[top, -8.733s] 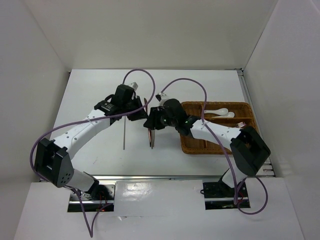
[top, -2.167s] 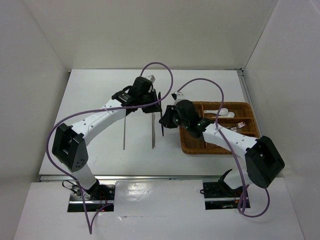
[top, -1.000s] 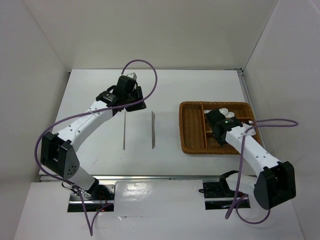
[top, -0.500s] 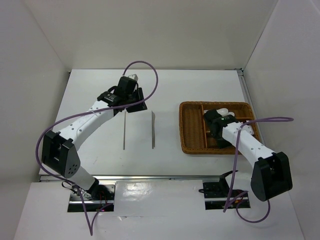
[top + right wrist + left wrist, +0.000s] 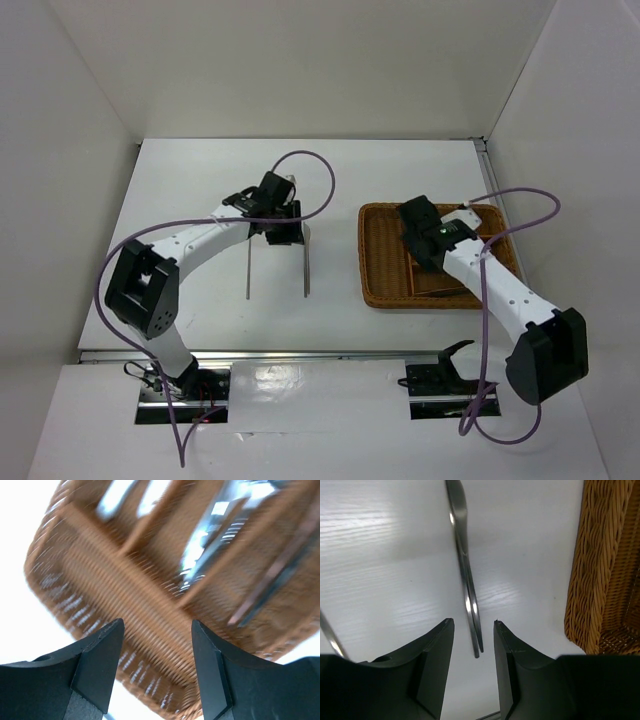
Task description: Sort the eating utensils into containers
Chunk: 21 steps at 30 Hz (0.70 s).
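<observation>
The left claw (image 5: 472, 624) hangs low over the table (image 5: 380, 555). Its jaws stand about half apart and grip nothing. The ends of two slim silver utensils (image 5: 464, 565), side by side, lie on the table between the fingertips, apparently touching neither, and the rest runs straight ahead. A third silver utensil (image 5: 329, 632) shows at the left edge. That makes three on the table, two close together and one apart, left of the wicker tray (image 5: 380, 270).

The right claw (image 5: 156, 625) hovers over the tray with its jaws wide and empty. Below it, blurred, silver cutlery (image 5: 207, 545) lies in one compartment and thin chopsticks (image 5: 265, 592) in the next. Farther off are two white spoons (image 5: 115, 497). The cutlery and chopsticks are too blurred to count.
</observation>
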{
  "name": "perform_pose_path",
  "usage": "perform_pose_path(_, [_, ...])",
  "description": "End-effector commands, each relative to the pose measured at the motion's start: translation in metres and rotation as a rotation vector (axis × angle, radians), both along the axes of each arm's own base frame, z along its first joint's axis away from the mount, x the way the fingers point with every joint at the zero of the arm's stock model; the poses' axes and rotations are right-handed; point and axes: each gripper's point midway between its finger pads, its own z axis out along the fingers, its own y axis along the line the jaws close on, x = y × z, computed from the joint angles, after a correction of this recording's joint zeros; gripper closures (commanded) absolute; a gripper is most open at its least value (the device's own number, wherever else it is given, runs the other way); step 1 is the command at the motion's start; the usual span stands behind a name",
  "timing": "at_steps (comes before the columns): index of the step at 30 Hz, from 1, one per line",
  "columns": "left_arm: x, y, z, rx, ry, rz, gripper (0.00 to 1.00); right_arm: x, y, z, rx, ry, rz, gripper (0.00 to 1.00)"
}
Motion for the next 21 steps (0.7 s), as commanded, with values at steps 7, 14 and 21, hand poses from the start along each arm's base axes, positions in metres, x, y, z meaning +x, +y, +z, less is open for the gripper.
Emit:
perform_pose_path(7, [-0.012, -0.033, -0.025, 0.019, 0.019, -0.089, 0.55, 0.023, 0.042, 0.024, 0.003, -0.141, 0.221, 0.36])
perform_pose_path(14, [-0.016, -0.038, -0.065, 0.043, 0.081, -0.095, 0.60, 0.013, 0.035, 0.019, -0.001, -0.117, 0.197, 0.36])
perform_pose_path(21, [-0.006, -0.052, -0.071, 0.013, 0.087, -0.114, 0.63, 0.009, 0.031, 0.023, 0.006, -0.142, 0.185, 0.36])
